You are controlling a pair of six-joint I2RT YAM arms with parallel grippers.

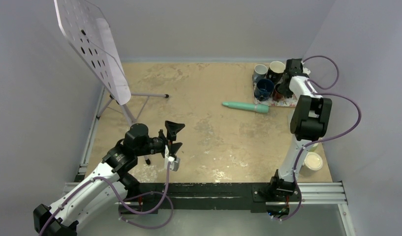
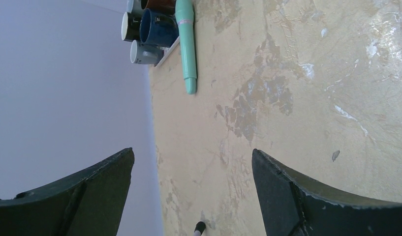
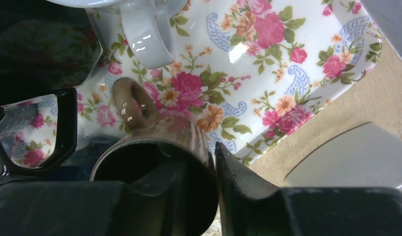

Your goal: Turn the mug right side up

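Fingers (image 2: 307, 196) on your left end effector (image 1: 172, 137) are spread wide with nothing between them. It hangs over the beige mottled surface (image 1: 208, 147) close to the arm bases, well apart from everything else. On the near right, beside your right arm's base, sits a white round tub (image 1: 313, 160).

Further out, a mint-green plastic cylinder with a tapered tip (image 1: 245, 106) lies flat on its side. Its thick end is just beside the floral-print rectangular tray (image 3: 297, 59) at the far right. On that tray you've got a dark blue ceramic mug (image 1: 263, 89) nearest you. Behind it are a pale grey-blue mug (image 1: 260, 72) and a black mug with a white inside (image 1: 276, 69), both mouth up.

Your right end effector (image 3: 201, 157) is at the same tray, opening around the wall of the brown glazed ceramic mug (image 3: 186, 130). One finger is inside the mouth and the other is on the outside. The mug's mouth faces the wrist camera and its handle points away. Can't tell if the mug touches the tray.

Far left, there's a white perforated board on a tripod stand (image 1: 90, 44).
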